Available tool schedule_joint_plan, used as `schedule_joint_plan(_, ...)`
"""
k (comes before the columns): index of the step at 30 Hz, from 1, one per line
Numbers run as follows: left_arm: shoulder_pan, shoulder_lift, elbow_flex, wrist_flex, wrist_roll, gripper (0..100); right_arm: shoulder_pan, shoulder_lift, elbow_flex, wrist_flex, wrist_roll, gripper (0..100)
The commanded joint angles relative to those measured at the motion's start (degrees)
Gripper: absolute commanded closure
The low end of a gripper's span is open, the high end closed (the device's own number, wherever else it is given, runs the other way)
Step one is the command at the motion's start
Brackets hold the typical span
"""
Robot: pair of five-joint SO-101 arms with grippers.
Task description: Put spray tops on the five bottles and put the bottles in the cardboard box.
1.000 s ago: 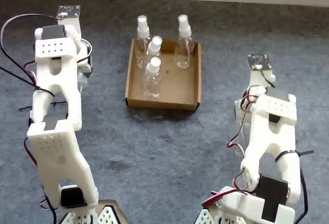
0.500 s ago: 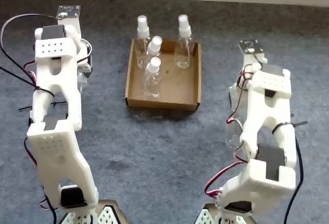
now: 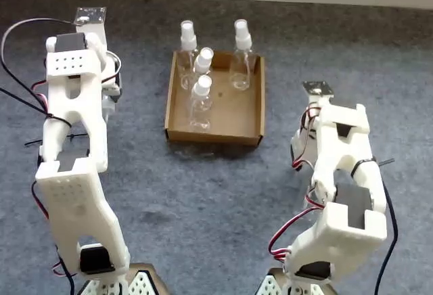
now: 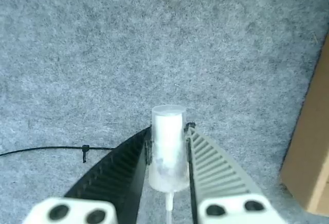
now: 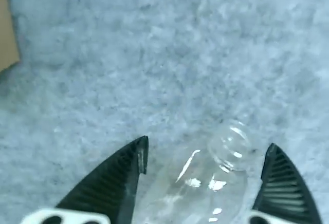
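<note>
Grey carpet (image 3: 203, 193), cardboard box (image 3: 213, 137) standing on it

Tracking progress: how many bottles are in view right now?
5. Four capped bottles stand in the cardboard box: far-left corner, far-right corner, two left of centre. The fifth bottle, uncapped, lies within the open right gripper.

Looking steeply down from high at the near side, over grey carpet (image 3: 223, 200) to the cardboard box (image 3: 214, 134). Riding the left wrist, aimed close past the left gripper (image 4: 168, 129) onto carpet, catching the box's side wall also seen from above. Likewise from the right wrist, close past the right gripper (image 5: 205, 144), a box corner at the edge.
</note>
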Motion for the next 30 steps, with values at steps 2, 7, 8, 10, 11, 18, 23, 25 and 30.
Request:
schedule_joint_plan(2, -0.92, -4.09, -2.42, 0.62, -0.18, 100, 0.84, -1.01, -0.48, 0.22, -2.02, 70.3)
schedule_joint_plan(7, -0.92, -4.09, -2.42, 0.53, -0.18, 100, 2.68, -1.19, -0.57, 0.31, -2.73, 70.3)
schedule_joint_plan(8, -0.92, -4.09, -2.42, 0.44, -0.18, 100, 3.3, -1.27, -0.84, 0.31, -3.6, 70.3)
schedule_joint_plan(10, -0.92, -4.09, -2.42, 0.35, -0.18, 100, 3.74, -2.51, -0.4, 0.22, -4.04, 70.3)
schedule_joint_plan(11, -0.92, -4.09, -2.42, 0.35, -0.18, 100, 3.74, -3.47, -0.4, 0.22, -4.04, 70.3)
schedule_joint_plan(18, -0.92, -4.09, -2.42, 0.26, -0.18, 100, 3.12, -11.03, 9.01, -3.74, -4.31, 70.3)
schedule_joint_plan(23, -0.84, -4.09, -2.33, 0.44, -0.18, 100, 2.68, -12.53, 18.42, -10.95, -4.4, 70.3)
schedule_joint_plan(25, -0.92, -4.09, -2.33, 0.62, -0.18, 100, 2.77, -12.53, 20.79, -12.26, -4.4, 70.3)
schedule_joint_plan(30, -0.92, -4.09, -2.33, 0.62, -0.18, 100, 2.77, -12.97, 21.49, -12.09, -4.4, 70.3)
